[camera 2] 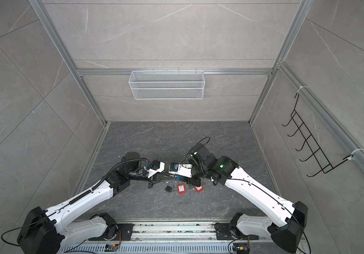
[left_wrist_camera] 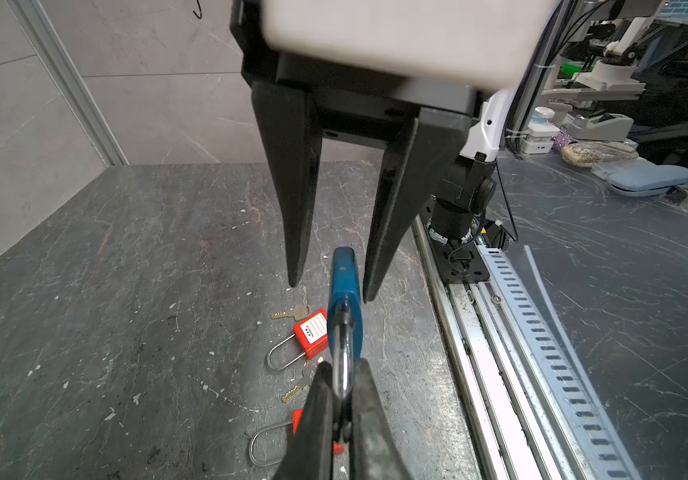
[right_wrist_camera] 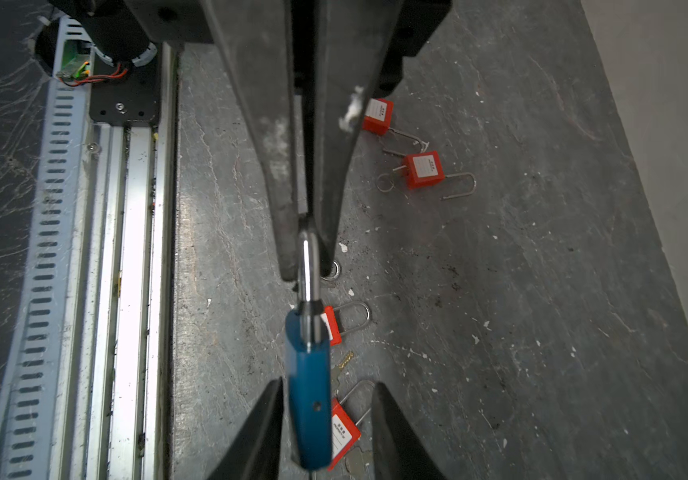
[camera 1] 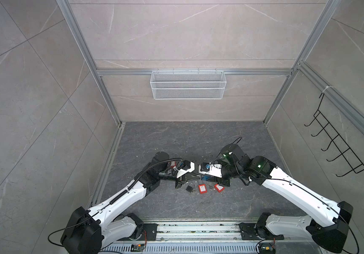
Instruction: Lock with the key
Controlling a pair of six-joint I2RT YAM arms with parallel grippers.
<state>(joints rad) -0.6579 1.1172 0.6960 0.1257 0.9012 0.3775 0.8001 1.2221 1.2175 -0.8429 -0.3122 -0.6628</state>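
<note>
Both arms meet nose to nose over the middle of the dark stone table, and the action is all on the blue padlock. The left gripper has its fingers pressed together on the steel shackle, clamped tight, holding the lock up off the surface with its body pointing across at the other arm. The right gripper sits at the far end of that body, fingers apart, one on each side of the blue casing. The finger nearer the rail is just beside the casing and the other shows a clear gap, so there's no squeeze on it. No key is in either gripper. A brass key lies flat on the table below, just beside a red padlock, and a second key lies near the left fingers, close to another red lock that is half hidden behind them. In a top view a black padlock rests on the table near the red ones, just in front of where the two grippers meet. Whether the blue lock's shackle is fully seated can't be made out.
</note>
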